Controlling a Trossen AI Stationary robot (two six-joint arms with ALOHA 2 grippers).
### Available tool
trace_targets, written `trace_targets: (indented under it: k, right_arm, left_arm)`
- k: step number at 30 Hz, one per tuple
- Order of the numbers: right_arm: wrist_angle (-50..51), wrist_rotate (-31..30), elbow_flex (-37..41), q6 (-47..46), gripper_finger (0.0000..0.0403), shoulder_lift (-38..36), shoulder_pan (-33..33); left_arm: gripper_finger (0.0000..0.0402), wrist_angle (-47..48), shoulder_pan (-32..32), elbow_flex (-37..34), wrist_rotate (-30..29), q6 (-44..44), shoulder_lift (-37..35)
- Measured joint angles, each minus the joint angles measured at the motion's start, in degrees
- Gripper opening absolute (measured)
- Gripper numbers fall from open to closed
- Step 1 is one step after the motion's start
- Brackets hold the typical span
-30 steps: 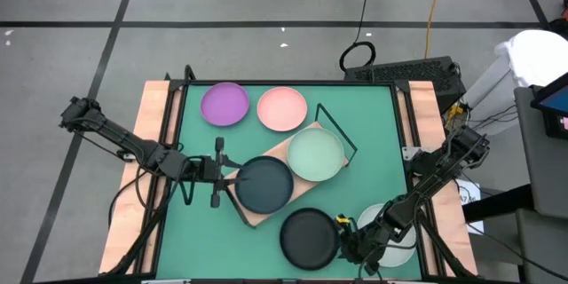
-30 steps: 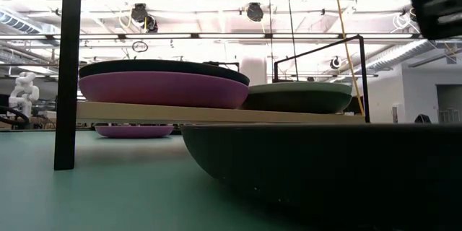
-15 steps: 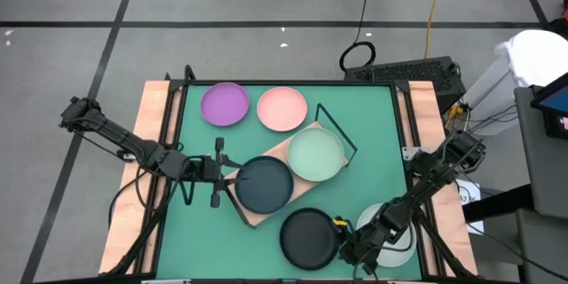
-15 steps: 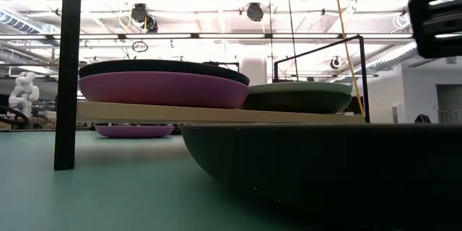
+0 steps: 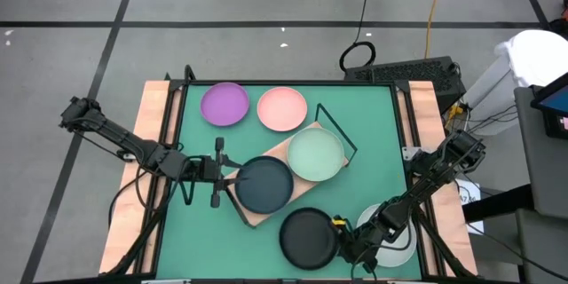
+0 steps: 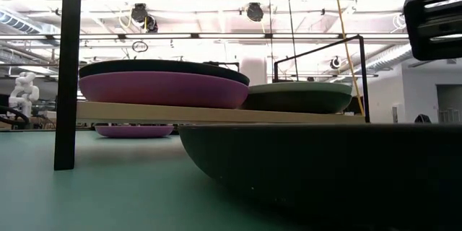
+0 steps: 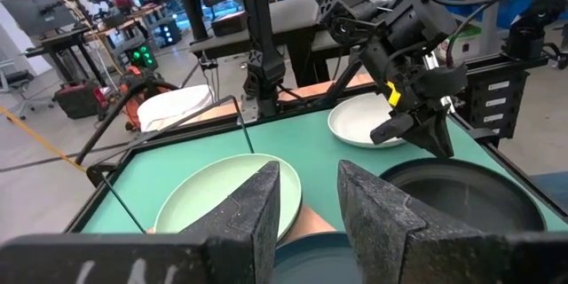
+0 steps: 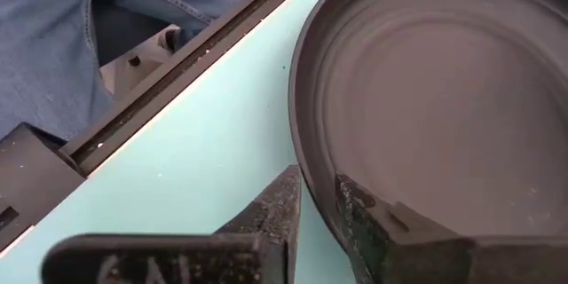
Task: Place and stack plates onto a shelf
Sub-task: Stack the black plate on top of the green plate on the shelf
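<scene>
The black plate (image 5: 308, 238) lies on the green table near its near edge; it also fills the front of the low view (image 6: 325, 166). My right gripper (image 5: 342, 235) is at the plate's right rim and closing on it. The wooden shelf (image 5: 254, 214) carries the dark teal plate (image 5: 264, 184) and the mint plate (image 5: 315, 154). In the low view a purple plate (image 6: 162, 90) shows under the teal plate's dark rim. My left gripper (image 5: 219, 171) is just left of the teal plate, its fingers a little apart and empty. A purple plate (image 5: 224, 104) and a pink plate (image 5: 282, 108) lie at the far edge. My right gripper has the black plate's right rim (image 8: 306, 173) between its two fingers, one finger (image 8: 280, 200) outside the plate and one (image 8: 359, 222) inside. The fingers come low from the table's right side. The plate rests level on the table.
A white plate (image 5: 397, 247) lies on the table under my right arm. The shelf's black wire frame (image 5: 335, 126) stands at its far right end, and a black post (image 6: 67, 72) shows in the low view. A person in jeans (image 8: 133, 18) stands at the table's near edge.
My right gripper has gone down a little at the black plate's right rim, and shows lower in the low view. The black plate has slid slightly to the left on the table.
</scene>
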State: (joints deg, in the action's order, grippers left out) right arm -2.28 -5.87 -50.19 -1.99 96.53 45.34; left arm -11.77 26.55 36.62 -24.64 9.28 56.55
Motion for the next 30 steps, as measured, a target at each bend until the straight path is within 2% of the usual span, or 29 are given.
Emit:
trace_targets:
  k: [8, 13, 23, 30]
  right_arm:
    - [0.06, -1.55, 0.0, 0.23, 0.0087, 0.0, 0.0]
    - [0.15, -1.45, 0.0, 0.61, 0.0089, 0.0, 0.0]
    - [-0.65, 0.58, 0.0, 1.53, 0.0066, 2.75, -0.45]
    - [-1.12, 1.34, 0.0, 4.73, 0.001, 2.71, -0.77]
  left_arm:
    - [0.0122, 0.0, 0.0, 0.0, 0.0, -0.02, 0.0]
    - [0.0122, 0.02, 0.0, 0.0, 0.0, -0.04, 0.0]
    - [0.0122, 0.02, 0.0, 0.0, 0.0, -0.09, 0.0]
    - [0.0122, 0.02, 0.0, 0.0, 0.0, -0.07, 0.0]
